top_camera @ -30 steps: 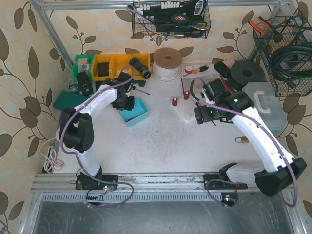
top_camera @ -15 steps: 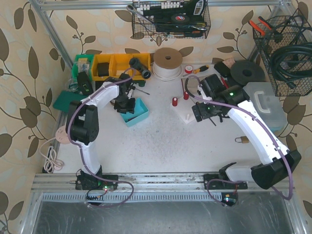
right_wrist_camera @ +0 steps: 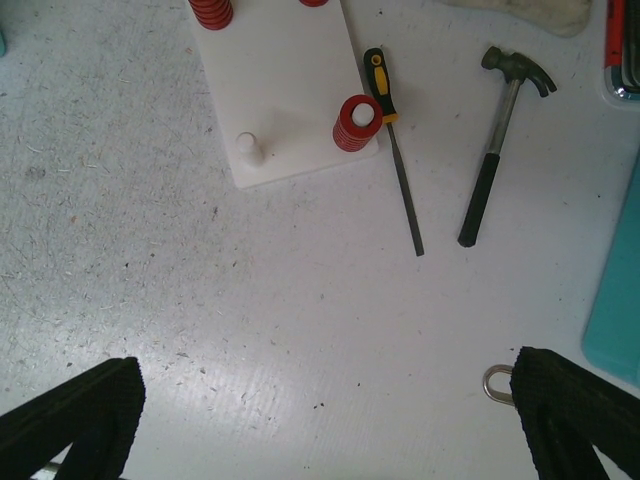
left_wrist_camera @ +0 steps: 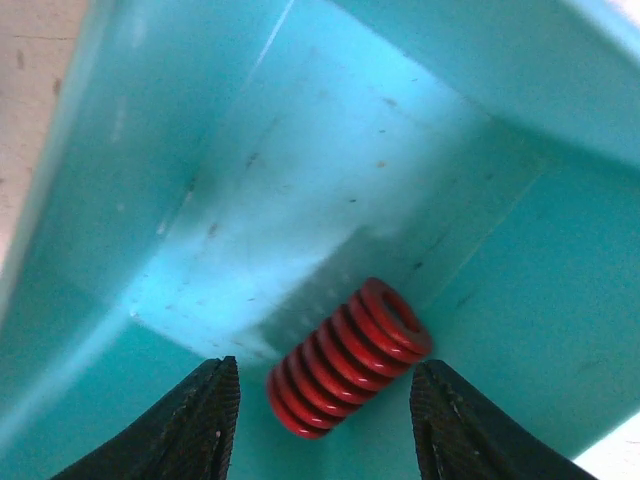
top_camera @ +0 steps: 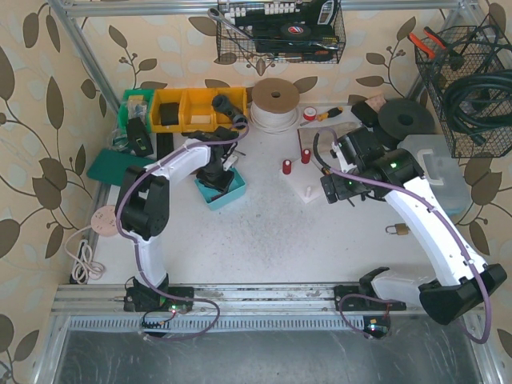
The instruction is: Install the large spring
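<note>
A large red spring [left_wrist_camera: 348, 357] lies on its side on the floor of the teal bin [left_wrist_camera: 300, 180]. My left gripper [left_wrist_camera: 325, 430] is open and low inside the bin, its jaws on either side of the spring and not touching it. In the top view the left gripper [top_camera: 218, 173] is over the teal bin [top_camera: 232, 194]. The white peg plate [right_wrist_camera: 290, 100] holds a red spring [right_wrist_camera: 357, 123] on one peg and has a bare peg [right_wrist_camera: 250, 148]. My right gripper [right_wrist_camera: 325, 430] is open and empty above the table, near the plate [top_camera: 309, 193].
A yellow-handled screwdriver [right_wrist_camera: 395, 140] and a hammer [right_wrist_camera: 495, 150] lie right of the plate. A padlock [right_wrist_camera: 497, 383] lies by the right fingertip. Two red springs [top_camera: 286, 166] stand at the plate's far end. Yellow bins [top_camera: 182, 108] and a tape roll [top_camera: 274, 100] stand behind.
My left gripper has moved a little to the right over the teal bin, and its elbow has swung in. The right arm shifted slightly and came back.
</note>
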Robot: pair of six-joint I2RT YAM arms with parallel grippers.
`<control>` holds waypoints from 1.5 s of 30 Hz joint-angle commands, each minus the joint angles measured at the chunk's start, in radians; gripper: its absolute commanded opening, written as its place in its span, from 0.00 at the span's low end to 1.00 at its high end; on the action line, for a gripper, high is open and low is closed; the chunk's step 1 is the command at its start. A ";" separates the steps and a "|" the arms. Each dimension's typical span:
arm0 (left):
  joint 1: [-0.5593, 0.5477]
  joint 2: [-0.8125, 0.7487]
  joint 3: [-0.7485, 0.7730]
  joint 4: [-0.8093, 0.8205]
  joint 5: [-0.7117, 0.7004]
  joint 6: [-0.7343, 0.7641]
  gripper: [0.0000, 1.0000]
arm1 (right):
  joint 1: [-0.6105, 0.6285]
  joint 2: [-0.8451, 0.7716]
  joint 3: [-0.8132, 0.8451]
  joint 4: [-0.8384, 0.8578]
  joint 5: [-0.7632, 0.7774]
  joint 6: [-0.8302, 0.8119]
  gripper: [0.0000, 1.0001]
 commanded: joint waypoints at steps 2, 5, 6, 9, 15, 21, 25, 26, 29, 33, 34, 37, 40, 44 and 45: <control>0.005 0.025 0.019 -0.035 -0.101 0.104 0.52 | -0.004 0.003 0.007 -0.003 -0.006 -0.006 0.99; 0.004 0.039 0.015 -0.028 -0.094 0.129 0.52 | -0.003 0.001 0.007 0.000 -0.009 0.005 0.99; 0.004 0.043 0.010 -0.021 -0.097 0.137 0.52 | -0.003 -0.001 0.007 0.000 -0.010 0.007 0.99; 0.004 0.058 0.004 -0.001 -0.116 0.163 0.52 | -0.003 -0.003 0.010 0.003 0.004 0.006 0.99; 0.005 0.088 0.074 0.020 -0.215 0.207 0.51 | -0.003 0.029 0.057 0.002 0.034 -0.010 0.99; 0.004 0.105 0.180 -0.002 -0.274 0.204 0.51 | -0.002 0.032 0.060 0.001 0.030 0.002 0.99; 0.004 0.081 0.217 -0.031 -0.229 0.173 0.50 | -0.002 0.040 0.058 -0.010 0.021 0.000 0.99; 0.004 0.070 0.209 -0.035 -0.217 0.155 0.50 | -0.003 0.043 0.058 -0.011 0.019 0.000 0.99; 0.004 0.031 0.167 -0.054 -0.196 0.100 0.48 | -0.003 0.052 0.066 -0.014 0.017 -0.002 0.99; 0.004 -0.005 0.151 -0.090 -0.165 -0.035 0.39 | -0.002 0.055 0.065 -0.006 0.011 -0.003 0.99; 0.004 -0.011 0.155 -0.093 -0.156 -0.083 0.35 | -0.003 0.055 0.063 -0.002 0.008 -0.003 0.99; 0.007 -0.016 0.177 -0.096 -0.135 -0.258 0.28 | -0.003 0.055 0.058 0.008 -0.005 0.001 0.99; 0.018 0.018 0.249 -0.154 -0.121 -0.436 0.28 | -0.003 0.047 0.057 0.010 -0.009 0.003 0.99; 0.040 0.078 0.327 -0.215 -0.017 -0.612 0.34 | -0.003 0.018 0.046 0.014 -0.041 0.014 0.98; 0.040 0.082 0.327 -0.217 -0.006 -0.647 0.34 | -0.001 0.007 0.044 0.015 -0.048 0.014 0.98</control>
